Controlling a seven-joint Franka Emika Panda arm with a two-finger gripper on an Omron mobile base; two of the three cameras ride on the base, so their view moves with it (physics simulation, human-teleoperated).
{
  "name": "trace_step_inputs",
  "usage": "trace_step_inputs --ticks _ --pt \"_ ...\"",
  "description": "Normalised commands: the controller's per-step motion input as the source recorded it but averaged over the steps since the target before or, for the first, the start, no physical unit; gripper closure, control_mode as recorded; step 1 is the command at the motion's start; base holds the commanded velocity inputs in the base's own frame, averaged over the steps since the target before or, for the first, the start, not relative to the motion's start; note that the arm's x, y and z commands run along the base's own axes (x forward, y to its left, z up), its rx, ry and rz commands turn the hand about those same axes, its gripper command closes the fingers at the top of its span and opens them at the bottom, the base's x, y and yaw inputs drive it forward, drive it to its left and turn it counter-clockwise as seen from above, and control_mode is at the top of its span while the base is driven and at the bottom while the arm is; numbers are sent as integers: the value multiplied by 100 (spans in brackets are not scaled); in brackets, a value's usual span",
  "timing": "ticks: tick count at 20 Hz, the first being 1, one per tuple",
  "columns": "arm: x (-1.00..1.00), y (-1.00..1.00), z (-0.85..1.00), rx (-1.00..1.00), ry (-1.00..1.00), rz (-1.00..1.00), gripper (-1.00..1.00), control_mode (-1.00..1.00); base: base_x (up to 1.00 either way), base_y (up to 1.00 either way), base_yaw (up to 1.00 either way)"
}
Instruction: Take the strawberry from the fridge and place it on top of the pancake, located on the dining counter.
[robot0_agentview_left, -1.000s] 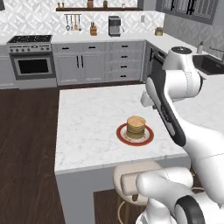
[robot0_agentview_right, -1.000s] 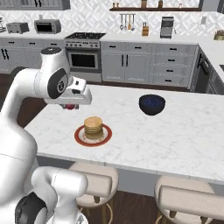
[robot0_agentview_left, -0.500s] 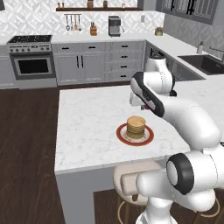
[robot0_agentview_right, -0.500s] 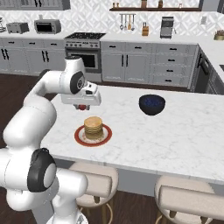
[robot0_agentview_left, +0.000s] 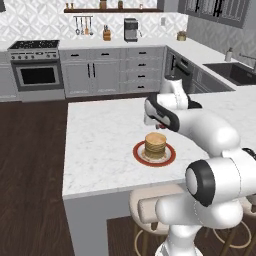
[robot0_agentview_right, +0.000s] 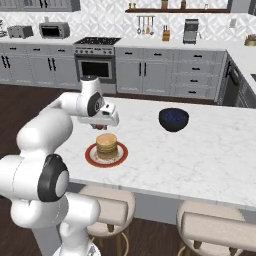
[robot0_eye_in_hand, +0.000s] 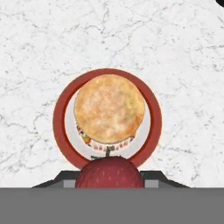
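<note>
A stack of pancake (robot0_agentview_left: 155, 145) (robot0_agentview_right: 106, 145) (robot0_eye_in_hand: 109, 108) rests on a red-rimmed plate (robot0_agentview_left: 137, 152) (robot0_agentview_right: 90, 156) (robot0_eye_in_hand: 59, 118) on the white marble dining counter (robot0_agentview_left: 100, 145) (robot0_agentview_right: 200, 155) (robot0_eye_in_hand: 43, 43). My gripper (robot0_agentview_left: 149, 122) (robot0_agentview_right: 100, 127) (robot0_eye_in_hand: 109, 178) hangs high above the plate, pointing down. It is shut on the red strawberry (robot0_agentview_right: 98, 128) (robot0_eye_in_hand: 109, 173). In the hand view the strawberry sits at the plate's near rim.
A dark blue bowl (robot0_agentview_right: 173, 119) stands on the counter to the right of the plate. Round pale stools (robot0_agentview_left: 150, 205) (robot0_agentview_right: 107, 205) line the counter's near edge. A stove (robot0_agentview_left: 35, 70) and grey cabinets run along the back wall.
The arm has swung in over the counter, lowering the strawberry toward the pancake, still above it. The grip on the strawberry has held.
</note>
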Motion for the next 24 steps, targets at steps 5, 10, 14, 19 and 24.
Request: trace_step_inputs --ticks 5,10,14,19,24 --pt "17 0 -36 0 -21 -5 100 -100 0 0 0" --pt "1 0 -18 0 3 -2 100 -100 0 0 0" --pt "25 0 -9 0 4 0 100 -100 0 0 0" --pt "39 0 0 0 3 0 100 -100 0 0 0" --pt "15 0 -13 0 11 0 100 -100 0 0 0"
